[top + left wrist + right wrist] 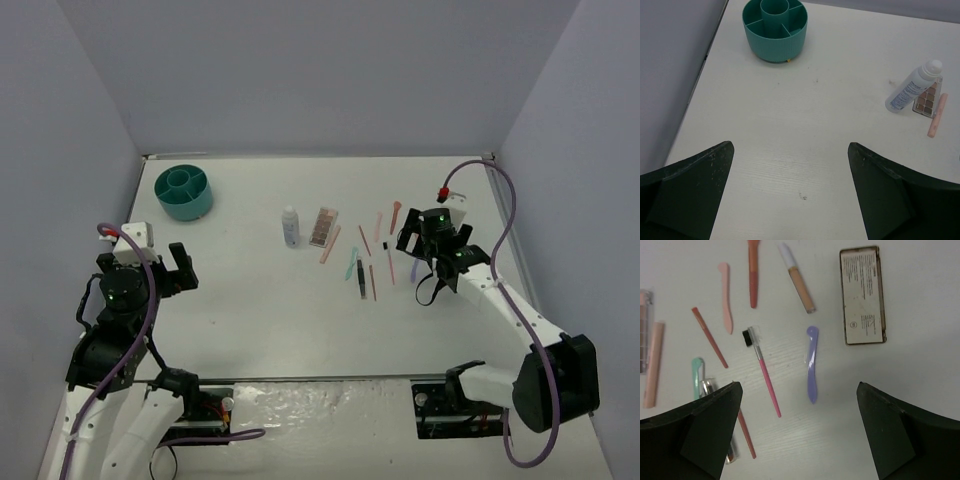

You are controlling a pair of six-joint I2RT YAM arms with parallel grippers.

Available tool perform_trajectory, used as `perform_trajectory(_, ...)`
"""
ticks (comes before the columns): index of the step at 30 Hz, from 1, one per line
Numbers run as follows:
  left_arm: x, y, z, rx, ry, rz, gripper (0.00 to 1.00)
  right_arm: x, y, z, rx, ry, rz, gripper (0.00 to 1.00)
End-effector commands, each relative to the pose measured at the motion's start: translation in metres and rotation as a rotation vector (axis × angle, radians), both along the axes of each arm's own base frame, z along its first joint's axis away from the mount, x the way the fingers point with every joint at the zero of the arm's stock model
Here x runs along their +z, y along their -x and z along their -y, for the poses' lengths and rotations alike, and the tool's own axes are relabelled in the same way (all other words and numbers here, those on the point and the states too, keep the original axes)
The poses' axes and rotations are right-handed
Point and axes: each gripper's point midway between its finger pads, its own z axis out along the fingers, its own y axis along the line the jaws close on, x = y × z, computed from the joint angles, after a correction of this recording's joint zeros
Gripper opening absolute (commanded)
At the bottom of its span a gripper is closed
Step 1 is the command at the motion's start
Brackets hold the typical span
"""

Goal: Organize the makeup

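Makeup compact [863, 295], seemingly hidden overhead, shows at right wrist; left claw [790, 146] and right claw [799, 386] gape.

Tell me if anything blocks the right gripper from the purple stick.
Nothing visible does. The right gripper stands open over the purple stick, which lies apart from the pink brush and the compact beside it.
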Motion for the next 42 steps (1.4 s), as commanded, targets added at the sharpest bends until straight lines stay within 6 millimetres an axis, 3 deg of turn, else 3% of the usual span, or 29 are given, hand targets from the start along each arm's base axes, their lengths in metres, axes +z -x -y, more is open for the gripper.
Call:
perform_trajectory(1, 0.019, -0.008, 0.002, -0.006, 0.002, 0.072, 0.97, -0.035, -0.006, -0.007, -0.042, -0.04, -0.055, 0.93)
perform_trajectory(7, 0.019, -0.008, 0.002, -0.007, 0.003, 0.075, 0.97, -0.083, 0.0, -0.007, -0.057, -0.024, -0.161, 0.79)
perform_trajectory(18, 0.018, -0.008, 0.003, -0.011, 0.003, 0.071, 0.97, -0.124, -0.017, -0.002, -0.078, 0.011, -0.22, 0.62)
perform_trajectory(33, 0.017, -0.009, 0.003, -0.012, 0.001, 0.067, 0.97, -0.144, -0.023, 0.009, -0.124, 0.025, -0.253, 0.49)
perform_trajectory(42, 0.016, -0.009, 0.003, -0.015, 0.0, 0.066, 0.97, -0.145, -0.022, 0.009, -0.121, 0.027, -0.258, 0.28)
